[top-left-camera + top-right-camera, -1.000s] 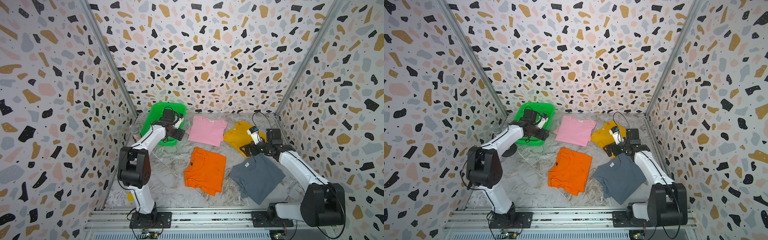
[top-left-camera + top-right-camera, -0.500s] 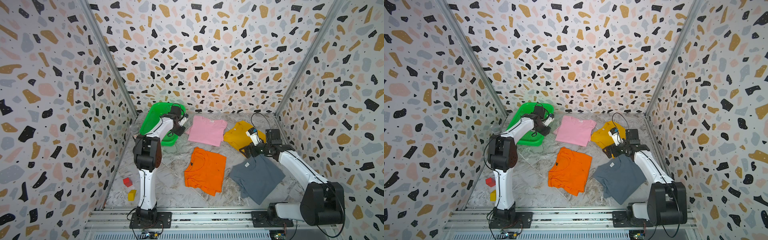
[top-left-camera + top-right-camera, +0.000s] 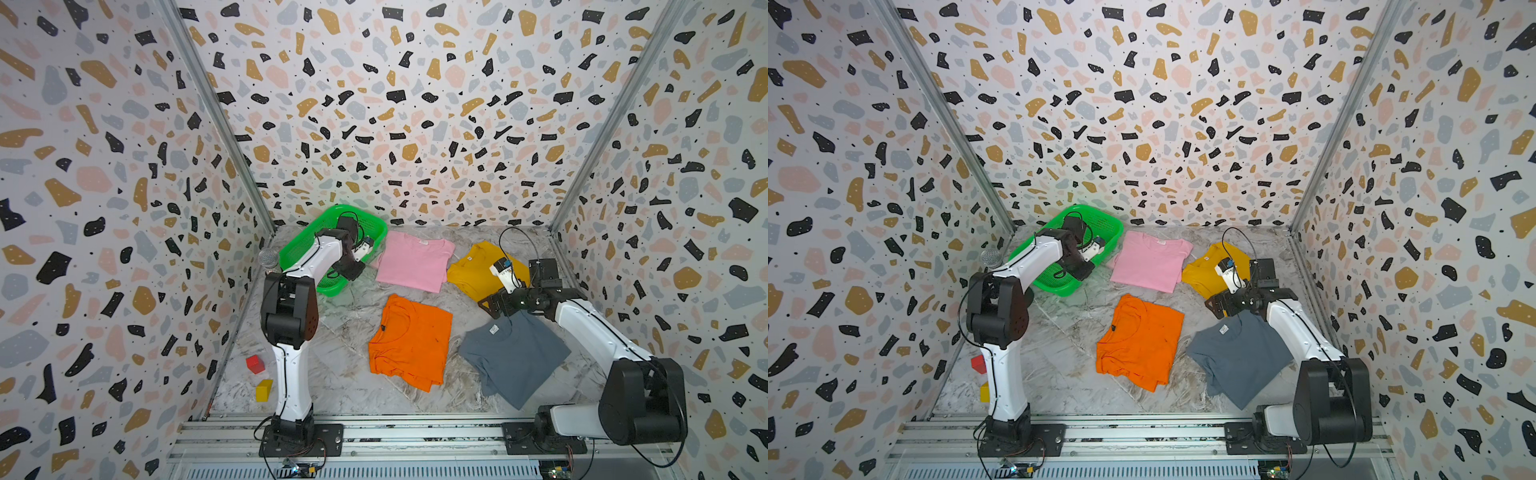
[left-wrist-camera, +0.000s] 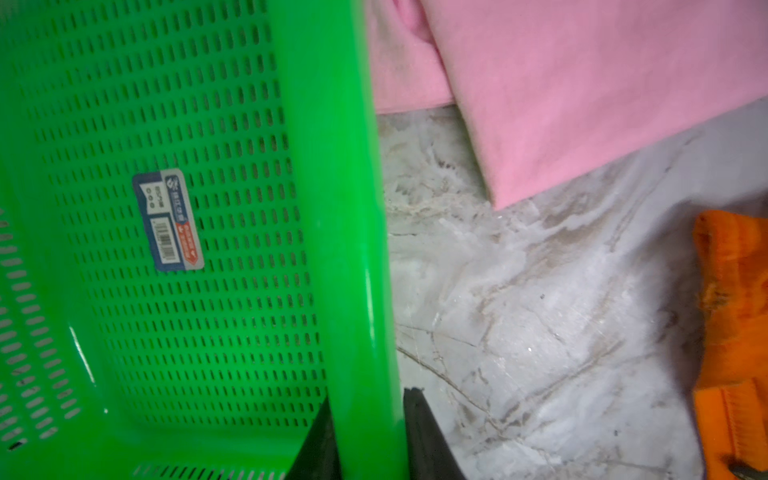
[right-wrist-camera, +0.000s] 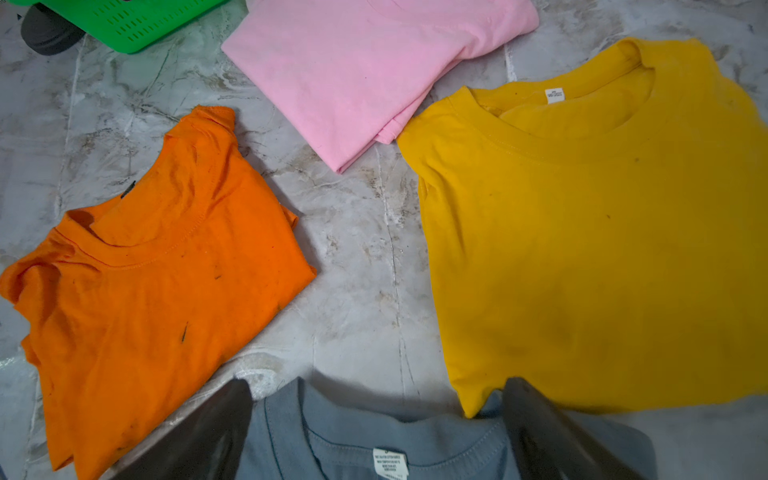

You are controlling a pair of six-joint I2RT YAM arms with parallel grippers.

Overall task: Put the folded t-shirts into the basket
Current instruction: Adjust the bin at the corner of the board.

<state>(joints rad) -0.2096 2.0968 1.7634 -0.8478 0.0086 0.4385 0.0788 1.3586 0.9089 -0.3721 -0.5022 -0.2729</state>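
The basket (image 3: 301, 249) is sitting at the tabletop's (image 3: 345, 332) back left corner. The first t-shirt (image 3: 413, 262) is lying just right of the basket. The second t-shirt (image 3: 469, 274) is lying farther right of the basket, beside the first. The third t-shirt (image 3: 409, 343) is lying in front and right of the basket, and the fourth t-shirt (image 3: 515, 357) is lying farthest right of it. A cube (image 3: 255, 364) and, in front of it, a block (image 3: 264, 390) are sitting well in front of the basket.

Robot lab cell, terrazzo-print walls (image 3: 415, 104)
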